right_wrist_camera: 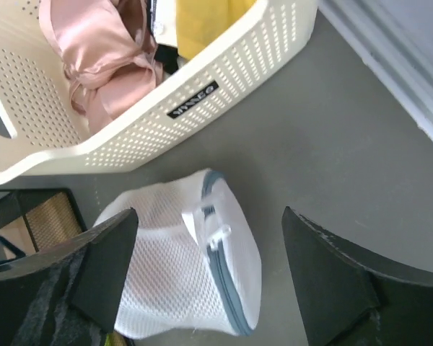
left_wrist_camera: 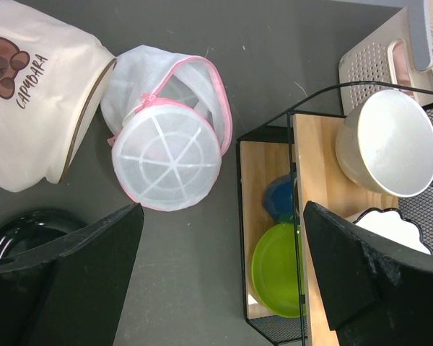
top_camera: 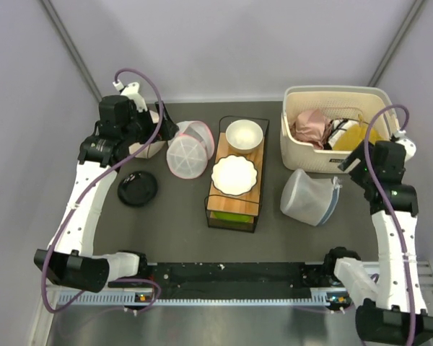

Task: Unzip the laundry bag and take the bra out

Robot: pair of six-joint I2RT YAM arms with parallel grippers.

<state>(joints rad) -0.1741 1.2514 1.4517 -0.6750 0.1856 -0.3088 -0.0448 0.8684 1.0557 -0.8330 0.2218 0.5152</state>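
The laundry bag (top_camera: pixel 308 196) is a white mesh drum with grey-blue trim, lying on its side on the dark table below the basket. In the right wrist view the laundry bag (right_wrist_camera: pixel 175 277) lies under the jaws, its zipped rim and a white pull tab (right_wrist_camera: pixel 218 232) facing up. My right gripper (right_wrist_camera: pixel 209 214) hovers open above that rim, touching nothing. From above, the right gripper (top_camera: pixel 352 163) sits just right of the bag's top. My left gripper (left_wrist_camera: pixel 224 216) is open above the table by the cream capybara bag, and the left gripper (top_camera: pixel 146 128) is at the far left. The bra is hidden.
A cream perforated basket (top_camera: pixel 289 137) at the back right holds a pink garment (right_wrist_camera: pixel 101 58) and a yellow one (right_wrist_camera: pixel 206 21). A wire-and-wood rack (top_camera: pixel 235 205) carries a white bowl (top_camera: pixel 244 135) and plate (top_camera: pixel 234 175). A pink-trimmed mesh bag (left_wrist_camera: pixel 166 155), a cream capybara bag (left_wrist_camera: pixel 36 94) and a black dish (top_camera: pixel 137 189) lie left.
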